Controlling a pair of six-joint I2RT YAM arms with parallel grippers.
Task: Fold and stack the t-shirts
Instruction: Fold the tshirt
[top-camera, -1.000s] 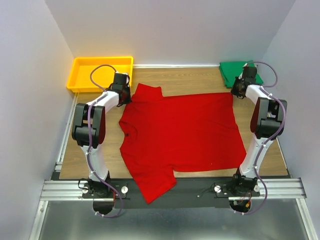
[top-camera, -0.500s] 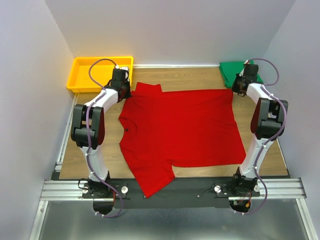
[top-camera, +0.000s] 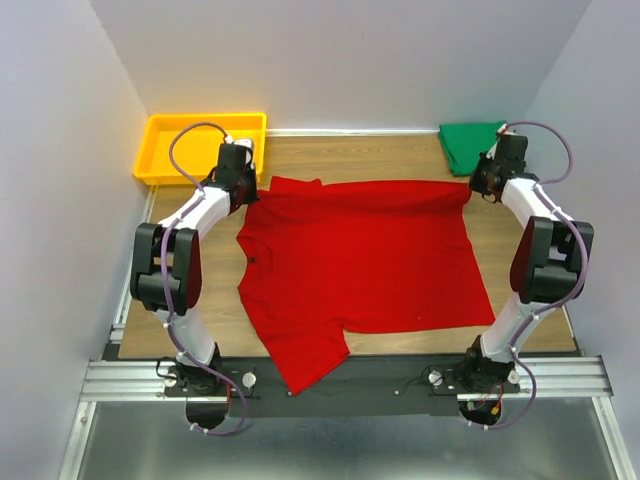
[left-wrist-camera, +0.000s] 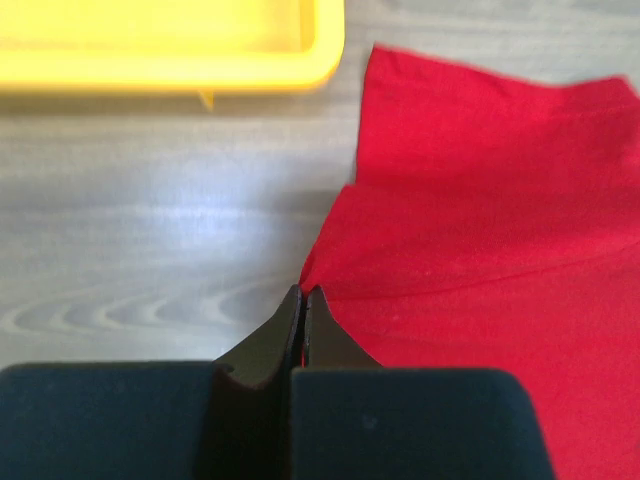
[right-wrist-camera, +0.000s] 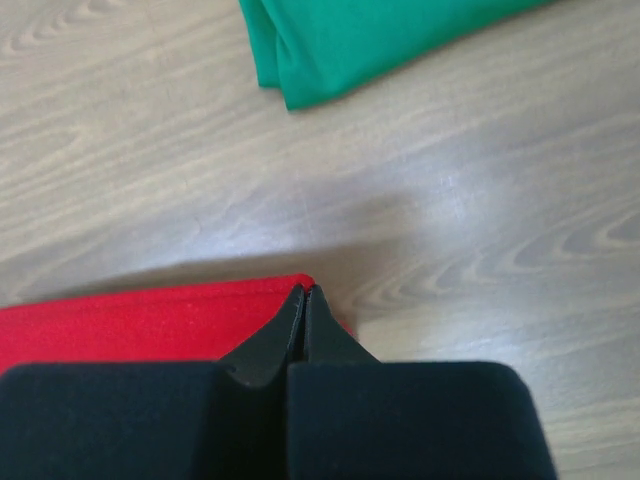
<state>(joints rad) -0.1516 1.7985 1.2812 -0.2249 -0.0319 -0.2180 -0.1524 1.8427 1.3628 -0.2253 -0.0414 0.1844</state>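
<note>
The red t-shirt (top-camera: 360, 260) lies spread across the table with its far edge held up, one sleeve hanging over the near edge. My left gripper (top-camera: 250, 192) is shut on its far left edge beside the upper sleeve; in the left wrist view the gripper (left-wrist-camera: 303, 292) pinches the red cloth (left-wrist-camera: 480, 200). My right gripper (top-camera: 472, 188) is shut on the shirt's far right corner, where in the right wrist view the gripper (right-wrist-camera: 304, 290) clamps the red hem (right-wrist-camera: 130, 320). The green t-shirt (top-camera: 468, 145) lies folded at the back right, beyond the right gripper (right-wrist-camera: 370, 40).
A yellow tray (top-camera: 165, 135) (left-wrist-camera: 170, 60) stands at the back left corner, just past the left gripper. Grey walls close in the table on the left, right and back. Bare wood (top-camera: 400, 160) shows between the red shirt and the back wall.
Both arms have risen, lifting the red shirt's far edge with them. The far left sleeve has flattened, and the near sleeve has slid up the table a little.
</note>
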